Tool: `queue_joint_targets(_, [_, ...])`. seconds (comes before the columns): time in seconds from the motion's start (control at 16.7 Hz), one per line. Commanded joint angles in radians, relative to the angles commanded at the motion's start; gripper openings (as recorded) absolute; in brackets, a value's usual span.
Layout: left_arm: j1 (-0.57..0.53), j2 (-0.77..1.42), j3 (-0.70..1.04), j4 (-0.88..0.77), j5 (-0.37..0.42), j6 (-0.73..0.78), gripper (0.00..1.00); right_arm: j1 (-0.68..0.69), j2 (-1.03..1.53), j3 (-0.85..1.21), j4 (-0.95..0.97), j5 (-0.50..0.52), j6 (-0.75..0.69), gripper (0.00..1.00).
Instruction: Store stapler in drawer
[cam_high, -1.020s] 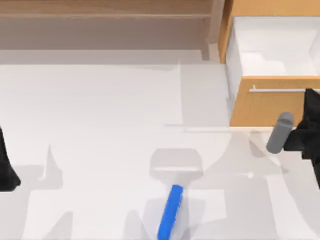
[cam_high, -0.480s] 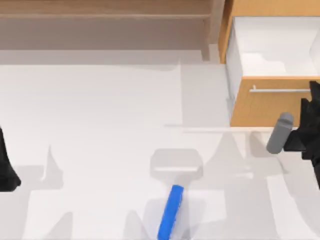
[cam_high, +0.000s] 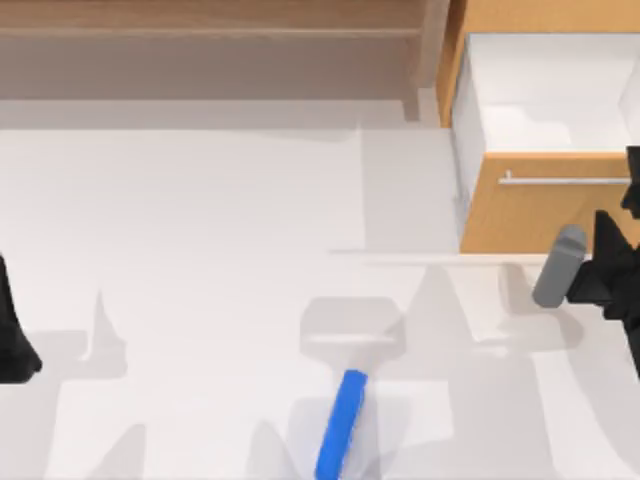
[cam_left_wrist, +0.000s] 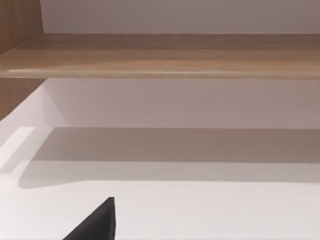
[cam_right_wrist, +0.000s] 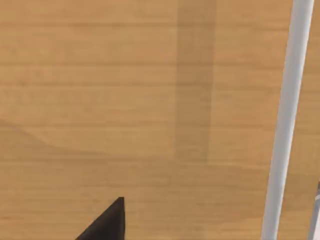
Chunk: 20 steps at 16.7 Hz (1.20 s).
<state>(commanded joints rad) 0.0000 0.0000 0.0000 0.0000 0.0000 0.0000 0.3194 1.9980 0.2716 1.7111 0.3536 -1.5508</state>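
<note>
Right claw (cam_high: 622, 262) beside drawer (cam_high: 530, 215) front, jaw state unclear; left claw (cam_high: 12, 335) parked, unclear too.

A long wooden shelf board (cam_left_wrist: 165, 55) runs level across the left wrist view, light brown with a rounded front edge, and a darker wooden upright (cam_left_wrist: 19, 22) meets it at one end. Beneath the board lies the white bench (cam_left_wrist: 200, 210), crossed by a broad grey shadow. A black wedge (cam_left_wrist: 97, 222) juts in at the lower edge, probably a finger of the left pincer, though too little shows to be sure.
</note>
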Motion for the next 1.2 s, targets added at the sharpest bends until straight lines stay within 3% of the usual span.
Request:
queue_joint_targets(0.84, [0.000,0.000,0.000,0.000,0.000,0.000,1.00,0.037,0.038,-0.067,0.039,0.030,0.010,1.00])
queue_joint_targets(1.02, [0.000,0.000,0.000,0.000,0.000,0.000,1.00,0.107,-0.005,-0.020,-0.022,0.028,0.098,1.00])
queue_joint_targets(1.2, [0.000,0.000,0.000,0.000,0.000,0.000,1.00,0.222,-0.060,0.076,-0.176,0.025,0.284,1.00])
